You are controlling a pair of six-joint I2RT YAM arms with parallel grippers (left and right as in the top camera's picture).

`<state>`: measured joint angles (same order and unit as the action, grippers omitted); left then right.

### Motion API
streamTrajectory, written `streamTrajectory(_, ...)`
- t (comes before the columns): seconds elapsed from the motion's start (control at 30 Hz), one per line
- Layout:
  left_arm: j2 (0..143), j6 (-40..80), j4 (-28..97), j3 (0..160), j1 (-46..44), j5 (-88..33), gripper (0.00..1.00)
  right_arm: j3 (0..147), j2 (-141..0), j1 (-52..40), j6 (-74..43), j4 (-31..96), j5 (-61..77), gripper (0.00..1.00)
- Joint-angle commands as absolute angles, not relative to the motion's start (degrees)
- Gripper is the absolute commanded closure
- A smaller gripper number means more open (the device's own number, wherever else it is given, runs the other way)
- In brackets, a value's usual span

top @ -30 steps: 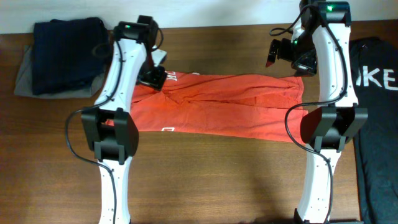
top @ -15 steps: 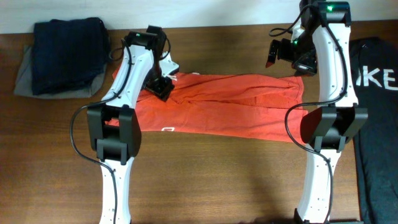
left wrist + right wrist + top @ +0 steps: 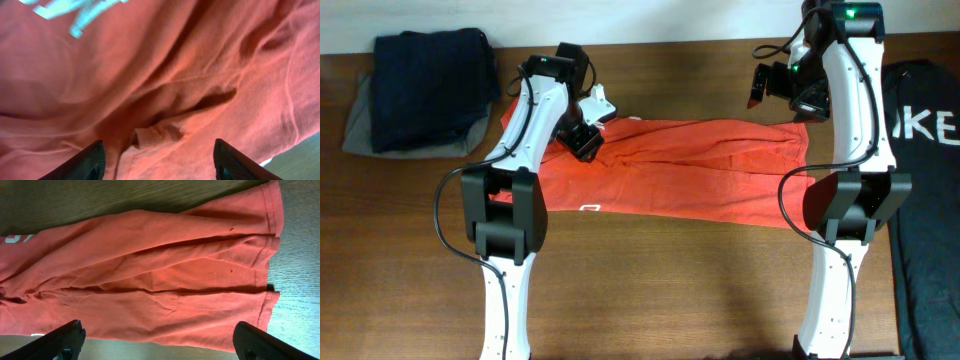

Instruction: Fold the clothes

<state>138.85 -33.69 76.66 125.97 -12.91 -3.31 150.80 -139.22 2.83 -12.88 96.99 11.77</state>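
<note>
Overhead: the T-shirt [image 3: 690, 170] lies flat on the desk [image 3: 670, 290], drawn out into a long orange-red band across the middle, running from the left arm to the right arm, nearer the far edge than the near one. Its surface is creased lengthwise. I see a small white logo [image 3: 588, 208] on its near edge, toward the left end.

Left wrist view: the left gripper [image 3: 159, 160] sits low over the shirt's far left part. Both dark fingertips [image 3: 92, 161] show at the bottom of the frame, well apart, with a loose ridge of cloth between them. I see nothing pinched; I read the pincer as standing fairly wide. White lettering [image 3: 75, 10] shows at the top of that view, blurred.

Right wrist view: the right gripper [image 3: 162, 341] hangs above the shirt's right end, pincer spread wide and empty. The stitched hem [image 3: 270, 230] lies in layered folds there. In the overhead it sits up toward the far edge, clear of the cloth.

Far left corner: a folded dark navy pile [image 3: 430, 85] on a grey cloth [image 3: 360, 125]. Right edge: a black garment [image 3: 925, 200] with white letters.
</note>
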Motion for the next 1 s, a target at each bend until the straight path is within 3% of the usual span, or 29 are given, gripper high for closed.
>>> streamTrajectory(0.0,138.02,-35.66,76.88,123.83,-12.67,-4.95,0.32,150.98,-137.36,2.59,-12.23,97.34,12.25,0.01)
streamTrajectory(0.1,138.04,-35.66,75.96,121.69,-12.67,-4.97,0.33,150.98,-137.36,2.59,-12.23,97.34,12.25,0.01)
streamTrajectory(0.33,137.97,-35.62,75.37,119.63,-12.73,-5.41,0.59,150.98,-137.36,2.59,-12.23,97.34,12.25,0.01)
streamTrajectory(0.5,137.86,-35.11,76.38,119.96,-13.34,-5.28,0.99,150.98,-137.36,2.59,-12.23,97.34,12.25,0.01)
streamTrajectory(0.97,136.86,-20.1,88.42,120.16,-13.74,2.94,0.98,150.98,-137.36,2.59,-12.25,97.34,12.23,0.01)
